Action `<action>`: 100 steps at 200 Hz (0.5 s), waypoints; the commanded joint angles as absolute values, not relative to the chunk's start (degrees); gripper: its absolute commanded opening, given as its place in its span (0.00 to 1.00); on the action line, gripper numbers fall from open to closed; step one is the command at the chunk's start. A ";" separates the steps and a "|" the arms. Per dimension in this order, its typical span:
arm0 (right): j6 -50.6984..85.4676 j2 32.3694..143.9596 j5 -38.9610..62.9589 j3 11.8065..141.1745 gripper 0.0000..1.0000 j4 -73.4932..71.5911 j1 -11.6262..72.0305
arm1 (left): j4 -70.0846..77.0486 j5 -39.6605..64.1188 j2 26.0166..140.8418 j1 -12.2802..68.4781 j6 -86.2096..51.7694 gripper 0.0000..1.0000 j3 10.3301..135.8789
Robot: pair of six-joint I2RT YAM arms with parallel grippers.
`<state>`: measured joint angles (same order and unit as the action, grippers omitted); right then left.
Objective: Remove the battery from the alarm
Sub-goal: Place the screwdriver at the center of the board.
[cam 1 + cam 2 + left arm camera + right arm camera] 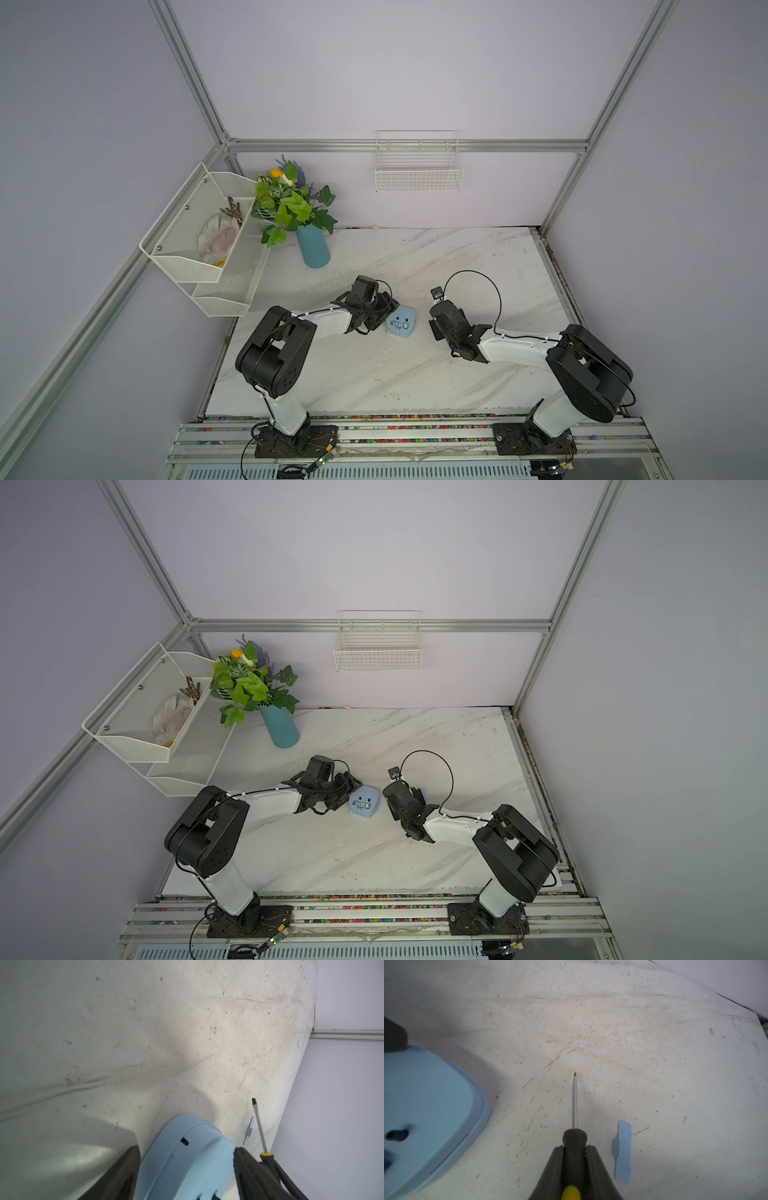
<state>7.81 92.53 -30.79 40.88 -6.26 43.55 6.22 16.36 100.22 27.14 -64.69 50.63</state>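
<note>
Right tool (575, 1147): clamped on screwdriver (574, 1105). Cover (623, 1151): off, lying on table (654, 1043) beside it. Alarm (401, 316): face down, mid-table, between left tool's (185, 1148) parted fingers; grip cannot be told. Battery (361, 805): in its open bay; extraction outstanding.

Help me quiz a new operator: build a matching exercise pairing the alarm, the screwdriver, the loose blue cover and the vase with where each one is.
Things:
1. alarm
2. screwdriver
3. blue cover
4. vase

Places:
A. clamped in the right gripper
B. standing at the far edge of the table
C. between the fingers of the left gripper
D. lying flat on the table, untouched

Pairs: 1-C, 2-A, 3-D, 4-B
</note>
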 commanded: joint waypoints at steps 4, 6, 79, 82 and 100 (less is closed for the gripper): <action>8.69 94.90 -35.90 40.15 0.00 -10.69 45.00 | 5.01 15.41 98.90 27.42 -64.47 0.75 48.00; 8.85 95.09 -35.98 40.27 0.00 -10.50 45.11 | 4.97 15.39 98.95 27.42 -64.43 0.75 48.03; 20.61 98.91 -32.25 45.58 0.11 6.16 45.88 | 5.26 15.92 99.89 27.39 -64.35 0.75 48.95; 21.04 99.09 -31.91 45.68 0.12 6.68 45.93 | 5.19 15.91 99.92 27.42 -64.34 0.75 49.02; 23.10 100.22 -30.19 46.23 0.15 9.05 45.94 | 4.97 15.93 100.02 27.34 -64.14 0.75 49.39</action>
